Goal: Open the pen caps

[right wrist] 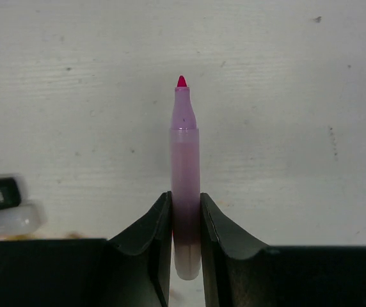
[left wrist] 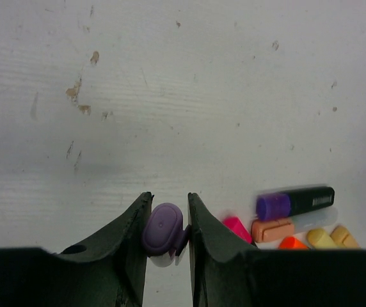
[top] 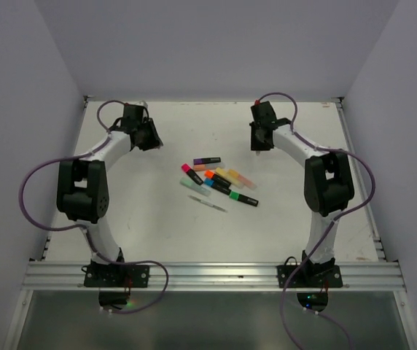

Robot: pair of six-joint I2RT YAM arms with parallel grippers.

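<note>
Left gripper is clamping one detached purple cap; right gripper is gripping the uncapped barrel. Other highlighters are lying at the centre of the worktop, apparently awaiting opening.

A stubby purple cap, off its pen, sits pinched end-on in the left claw. Mid-table, a second purple cap closes a black barrel. The pink cap, orange cap, blue cap and green cap lie clustered beside it, each on its pen.
</note>
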